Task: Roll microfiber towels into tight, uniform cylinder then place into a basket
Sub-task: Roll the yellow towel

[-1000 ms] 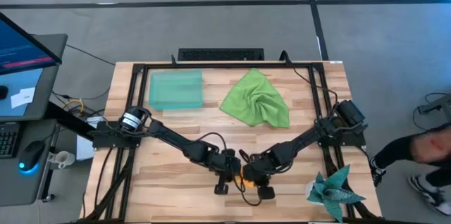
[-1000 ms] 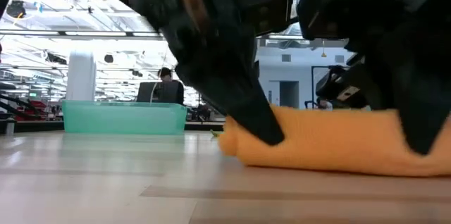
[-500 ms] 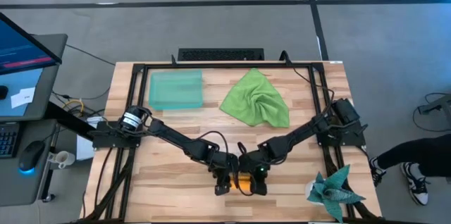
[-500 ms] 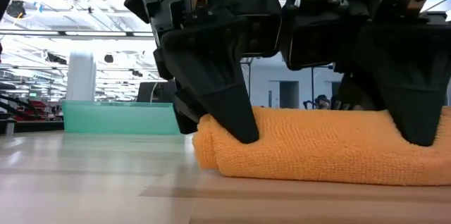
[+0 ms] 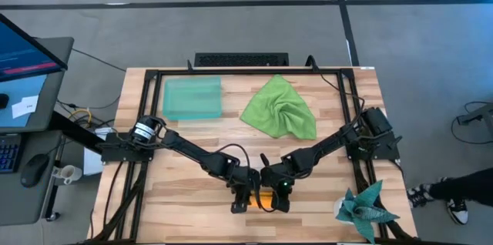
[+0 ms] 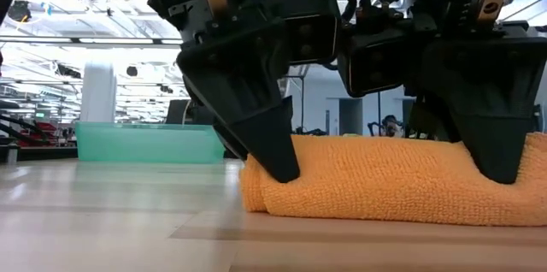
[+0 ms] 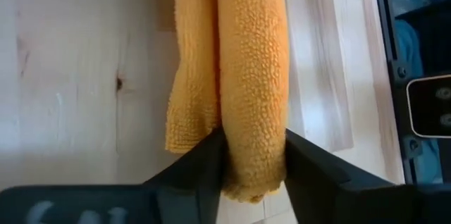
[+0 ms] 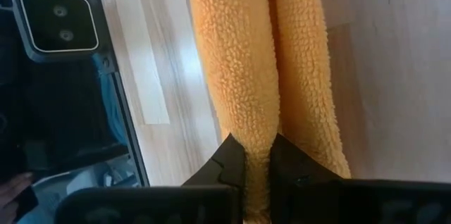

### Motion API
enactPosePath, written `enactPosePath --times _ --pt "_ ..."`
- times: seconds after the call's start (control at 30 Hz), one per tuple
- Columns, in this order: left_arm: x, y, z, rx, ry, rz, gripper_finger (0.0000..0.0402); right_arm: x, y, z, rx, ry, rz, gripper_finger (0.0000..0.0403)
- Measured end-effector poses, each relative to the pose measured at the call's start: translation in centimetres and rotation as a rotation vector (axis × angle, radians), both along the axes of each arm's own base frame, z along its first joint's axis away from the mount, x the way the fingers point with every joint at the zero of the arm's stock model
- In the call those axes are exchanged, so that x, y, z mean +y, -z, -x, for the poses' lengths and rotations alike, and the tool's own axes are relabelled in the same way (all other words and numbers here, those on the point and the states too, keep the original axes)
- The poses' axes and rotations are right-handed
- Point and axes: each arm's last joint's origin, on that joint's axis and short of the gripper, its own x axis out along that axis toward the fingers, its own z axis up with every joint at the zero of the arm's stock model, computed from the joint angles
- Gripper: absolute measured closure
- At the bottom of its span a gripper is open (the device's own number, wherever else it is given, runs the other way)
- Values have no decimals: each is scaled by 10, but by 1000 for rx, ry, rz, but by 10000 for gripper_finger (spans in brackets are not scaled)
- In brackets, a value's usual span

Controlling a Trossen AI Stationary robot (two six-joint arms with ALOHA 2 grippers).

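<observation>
A grey floor surrounds the pale wooden-plank table [image 5: 192, 133], which has a black frame along its edges; in the low view a bright workshop hall lies behind it. Near the table's front edge lies the bright orange microfiber towel [image 6: 393, 182], rolled into a thick cylinder. Its long axis runs left to right across the table, parallel to that front edge, and one rolled end faces the left side.

The left hand [image 7: 254, 155] comes down on the roll's left end, its two dark fingers [image 7: 204, 164] spread to either side of the roll and touching the cloth. The layers of orange cloth lie side by side within the roll there. The right hand [image 8: 255, 155] sits at the roll's right end, its fingers drawn close and pinching a narrow fold of the orange towel between them.

Well apart, toward the back of the table, the light lime-green microfiber towel [image 5: 280, 108] lies crumpled and unrolled. To its left stands the shallow rectangular basket of translucent mint-green plastic [image 5: 191, 97]. A dark teal spiky cloth [image 5: 365, 206] rests at the front right corner.
</observation>
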Motion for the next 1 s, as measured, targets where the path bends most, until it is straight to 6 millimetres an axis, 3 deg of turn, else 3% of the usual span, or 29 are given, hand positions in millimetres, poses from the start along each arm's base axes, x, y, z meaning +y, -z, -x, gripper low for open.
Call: enactPosePath --times 0.23,0.6,0.8,1.0 --pt "2 1 2 10 71 8 221 0 0 0 -6 0 14 358" --pt "-28 -16 31 11 62 -233 229 -1 1 0 -10 14 38 358" --pt "-60 -30 39 -204 94 -383 230 -1 1 0 -16 13 43 358" --pt "-79 -40 38 -449 186 -559 230 -1 1 0 -18 12 46 358"
